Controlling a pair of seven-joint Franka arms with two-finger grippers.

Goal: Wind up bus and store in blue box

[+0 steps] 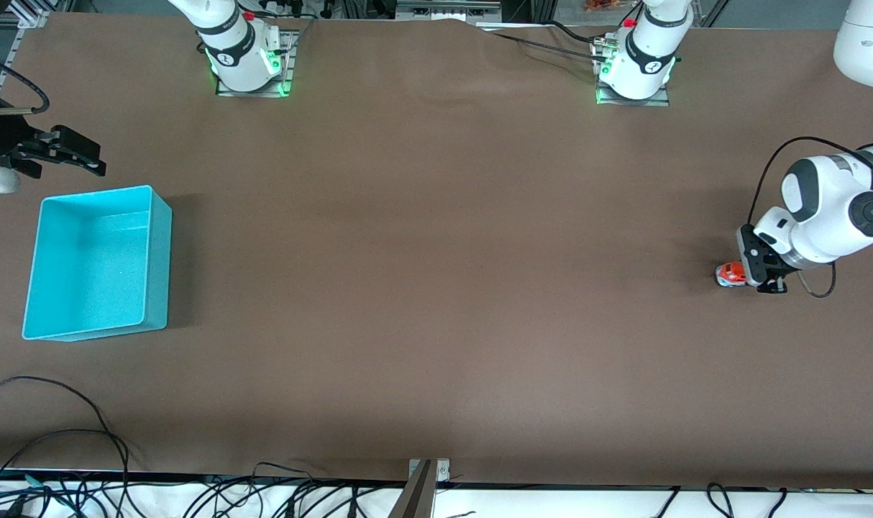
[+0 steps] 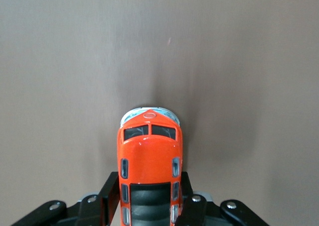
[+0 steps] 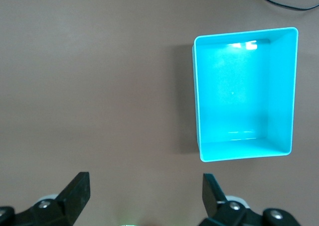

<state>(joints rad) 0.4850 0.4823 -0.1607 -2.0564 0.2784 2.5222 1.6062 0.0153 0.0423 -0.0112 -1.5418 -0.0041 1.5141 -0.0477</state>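
Left wrist view gives me my left gripper [image 2: 149,206] clamped on the small orange toy bus [image 2: 149,161], jaws on both flanks. My waiting right gripper [image 3: 144,196] hangs spread wide, the rectangular turquoise plastic box [image 3: 281,86] on the table ahead of its jaws.

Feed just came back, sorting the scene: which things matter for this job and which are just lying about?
Job:
small orange toy bus, between the left gripper fingers
empty rectangular turquoise plastic box
right gripper, open, waiting

Lying about:
black cables along the table edge
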